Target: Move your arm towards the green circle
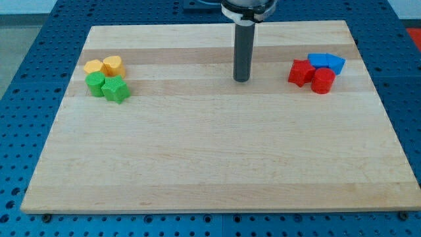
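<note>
Board: pale wooden board [217, 164] on a blue perforated table [39, 72]; it is the landmark for everything below.
Containers: the board is the only bearer in view, and it carries two clusters of small plastic blocks, one near its left edge and one near its right edge.
Left cluster: a yellow hexagon-like block [93, 66] and a yellow heart-like block [113, 64] sit side by side, touching; just below them are the green circle [96, 83] and a green star-shaped block [115, 89], also touching each other.
Right cluster: a red star-like block [300, 72] and a red rounded block [322, 81] lie against two blue blocks [326, 62] whose shapes I cannot make out.
Tool: a straight dark rod hanging from a mount at the board's top edge; it has no jaws to spread or close and holds nothing.
My tip: my tip [241, 80] rests on the board's upper middle, between the two clusters, touching no block.
Task thing: the green circle lies near the board's left edge, in its upper part, well apart from my tip, toward the view's left at almost the same height.
</note>
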